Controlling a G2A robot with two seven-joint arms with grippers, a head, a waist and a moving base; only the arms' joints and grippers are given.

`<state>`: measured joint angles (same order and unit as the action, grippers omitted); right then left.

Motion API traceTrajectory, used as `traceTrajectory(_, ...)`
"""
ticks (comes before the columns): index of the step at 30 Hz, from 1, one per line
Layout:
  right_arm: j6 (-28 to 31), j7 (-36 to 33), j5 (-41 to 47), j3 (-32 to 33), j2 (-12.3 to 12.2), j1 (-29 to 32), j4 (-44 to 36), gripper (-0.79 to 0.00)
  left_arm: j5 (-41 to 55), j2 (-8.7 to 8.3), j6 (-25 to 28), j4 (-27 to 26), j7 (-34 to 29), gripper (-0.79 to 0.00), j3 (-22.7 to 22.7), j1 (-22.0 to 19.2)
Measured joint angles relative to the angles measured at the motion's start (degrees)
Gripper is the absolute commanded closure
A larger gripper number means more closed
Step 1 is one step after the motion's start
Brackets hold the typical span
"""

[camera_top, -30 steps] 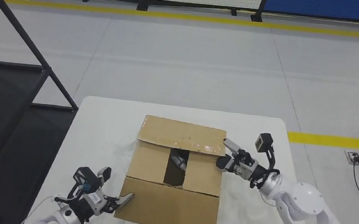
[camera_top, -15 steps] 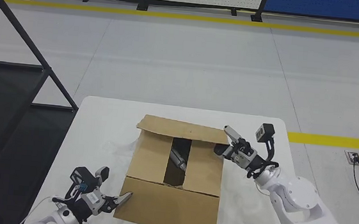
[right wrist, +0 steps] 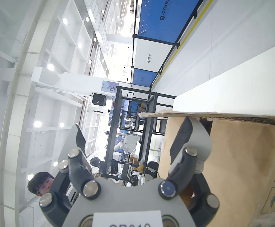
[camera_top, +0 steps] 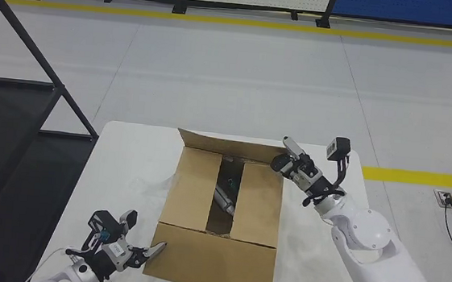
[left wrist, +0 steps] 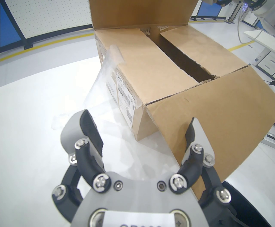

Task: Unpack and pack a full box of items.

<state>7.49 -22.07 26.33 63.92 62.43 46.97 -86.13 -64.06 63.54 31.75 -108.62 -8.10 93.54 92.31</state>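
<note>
The white table (camera_top: 127, 157) carries a brown cardboard box (camera_top: 257, 204) at its middle, and the two grippers sit at opposite corners of it.

The right gripper (camera_top: 281, 154) is at the far right corner, at the right end of the far flap (camera_top: 226, 143), which stands upright. In the right wrist view this gripper (right wrist: 133, 124) is spread wide, with the room behind and just the end of the far flap showing between its fingers, so it holds nothing. One finger (right wrist: 182, 135) lies over the flap's brown face just below its ragged top edge; whether it touches the cardboard cannot be told.

The left gripper (camera_top: 150, 252) is low over the table at the near left corner. It is just beside the near flap (camera_top: 211, 261), which is folded outward and slopes down toward the robot. In the left wrist view this gripper (left wrist: 139, 118) is likewise wide open and grips nothing. The near flap's side edge runs between its fingers, close to one of them.

The box's two inner flaps (left wrist: 146, 64) lie nearly flat with a dark gap (left wrist: 184, 62) between them. From above, grey items (camera_top: 226, 191) show through that gap, too small to make out. White printed labels (left wrist: 124, 98) sit on the box's left side wall. A strip of clear film (left wrist: 107, 64) hangs from that wall's upper edge down onto the table.
</note>
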Motion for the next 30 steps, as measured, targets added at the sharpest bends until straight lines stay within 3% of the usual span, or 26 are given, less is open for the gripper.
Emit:
traceTrajectory(11,-0.88,0.32,0.38,-1.15,0.67,-1.05,0.61,-0.785,0.00,0.00,0.00,0.00,0.00,-0.785,0.00,0.00)
traceTrajectory(30,-2.24,5.31,3.65,-9.28,6.52,-15.77,20.11,-0.785,0.04,-0.08,-2.40,-0.33,1.30,-0.785,0.32,1.27)
